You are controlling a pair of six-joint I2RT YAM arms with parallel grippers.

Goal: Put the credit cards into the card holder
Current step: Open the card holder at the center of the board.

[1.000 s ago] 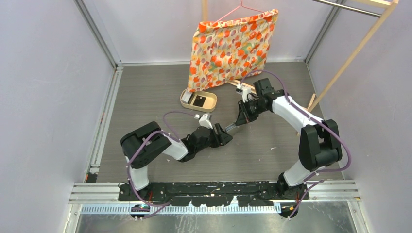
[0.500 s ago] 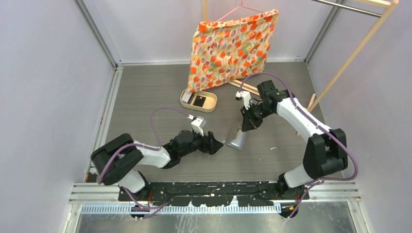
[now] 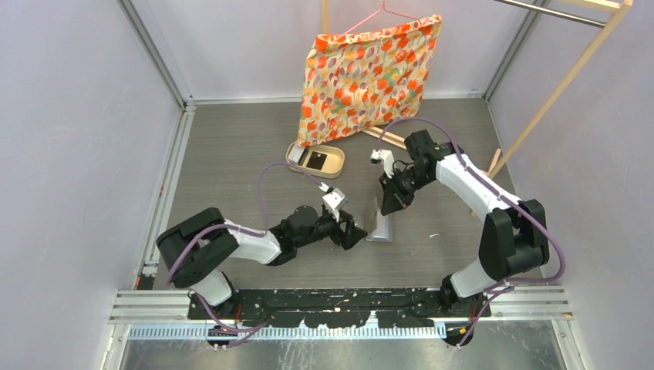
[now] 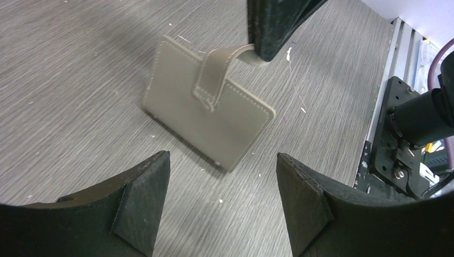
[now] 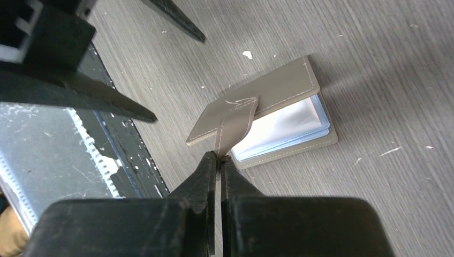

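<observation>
Near mid-table, a little twd the near edge, we log:

1. R gripper (image 5: pixel 218 156): jaws pinched tight on the strap (image 5: pixel 235 126) of the card holder (image 5: pixel 278 88). The strap is drawn up from the top cover.
2. L gripper (image 4: pixel 220 179): jaws wide, nothing btwn them. Its fingers (image 4: pixel 142 201) face the holder's outer cover, near but not touching.
3. Card holder, grey w/ stitched edge: bottom cover rests on the table (image 3: pixel 231 169), top cover is lifted at an angle. Clear pale-blue pockets (image 5: pixel 289 126) show in the gap. From the L wrist we see the outer cover only.
4. Tan oval tray (image 3: pixel 339 166): twd the far edge, approx centre, well apart from both grippers. One black credit card (image 3: pixel 315 160) lies flat in it.
5. Floral cloth (image 3: pixel 362 77): orange print, on a pink hanger (image 3: pixel 382 14), just behind the tray.
6. Wooden frame (image 3: pixel 555 94): far-R corner, one bar slanting.
</observation>
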